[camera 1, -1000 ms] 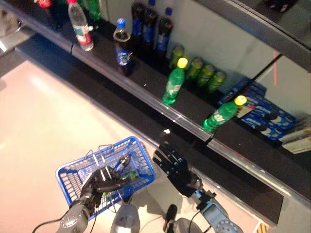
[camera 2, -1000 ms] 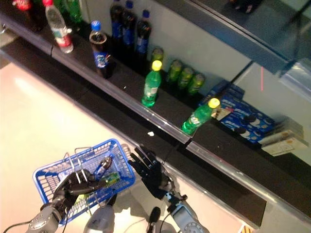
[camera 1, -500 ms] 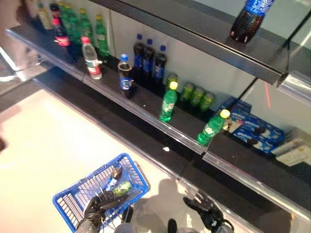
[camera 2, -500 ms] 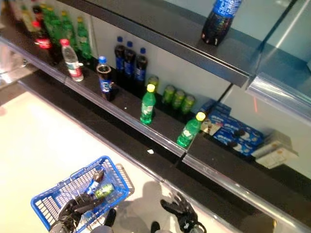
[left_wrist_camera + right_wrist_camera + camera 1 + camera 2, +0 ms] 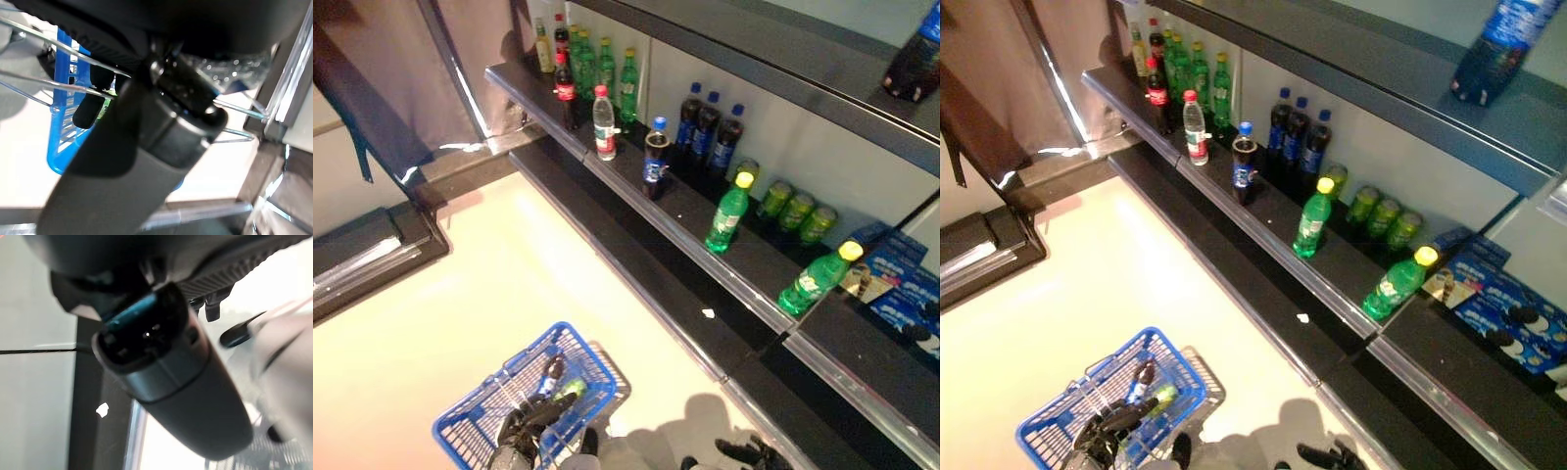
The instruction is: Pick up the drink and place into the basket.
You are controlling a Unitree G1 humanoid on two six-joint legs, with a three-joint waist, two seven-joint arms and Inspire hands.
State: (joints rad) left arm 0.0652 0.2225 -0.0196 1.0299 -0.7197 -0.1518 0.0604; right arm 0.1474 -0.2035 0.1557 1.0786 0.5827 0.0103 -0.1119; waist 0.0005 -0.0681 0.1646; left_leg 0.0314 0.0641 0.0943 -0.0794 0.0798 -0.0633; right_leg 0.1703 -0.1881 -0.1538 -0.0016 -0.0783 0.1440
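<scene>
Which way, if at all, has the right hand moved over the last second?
Yes. The right hand has drawn back from the white scrap on the lower ledge, which lay just past its fingertips earlier. The camera has shifted too.

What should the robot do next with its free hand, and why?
Probably raise the right hand toward a green bottle at the shelf edge. The left hand grips the basket handle; the basket already holds bottles, while the right hand hangs low with nothing visible in it.

Pale glossy floor (image 5: 460, 323); long dark shelving (image 5: 754, 259)
</scene>
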